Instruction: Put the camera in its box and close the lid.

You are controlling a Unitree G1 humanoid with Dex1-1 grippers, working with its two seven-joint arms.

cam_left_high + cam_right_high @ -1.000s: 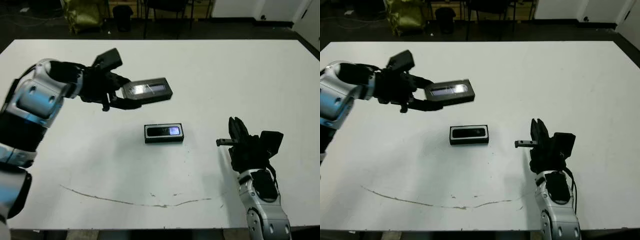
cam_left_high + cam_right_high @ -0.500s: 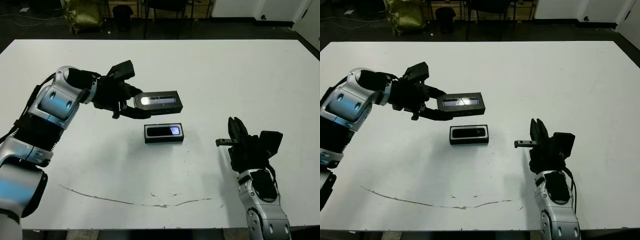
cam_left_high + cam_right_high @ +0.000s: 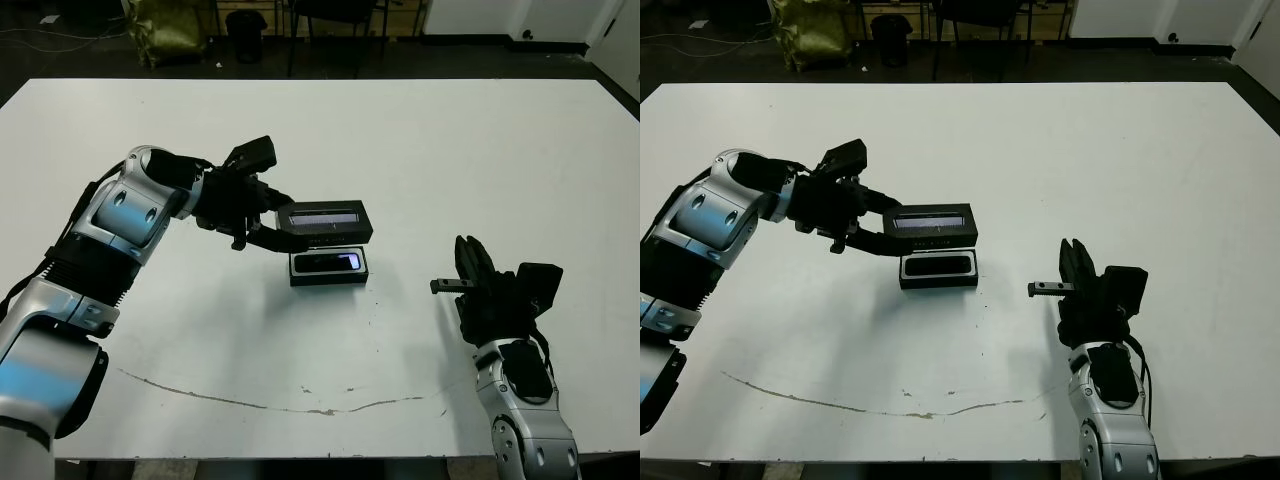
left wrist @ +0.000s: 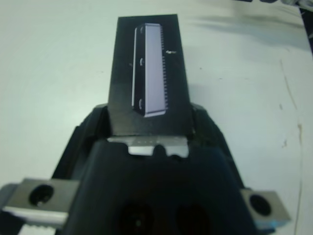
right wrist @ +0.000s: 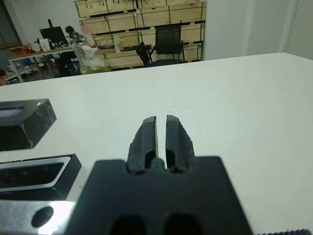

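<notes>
Lid held just above the box, camera already inside.

The left gripper [image 3: 262, 222] clamps one end of the striped lid [image 3: 325, 219], holding it in the air just over the far edge of the box [image 3: 328, 268], which sits mid-desk [image 3: 480, 150] with the camera [image 3: 330, 262] in it. Well apart, the right gripper [image 3: 470, 262] has its fingers pressed together, empty.

Lid [image 3: 324, 219] above camera-filled [image 3: 329, 262] box [image 3: 329, 276]
</notes>
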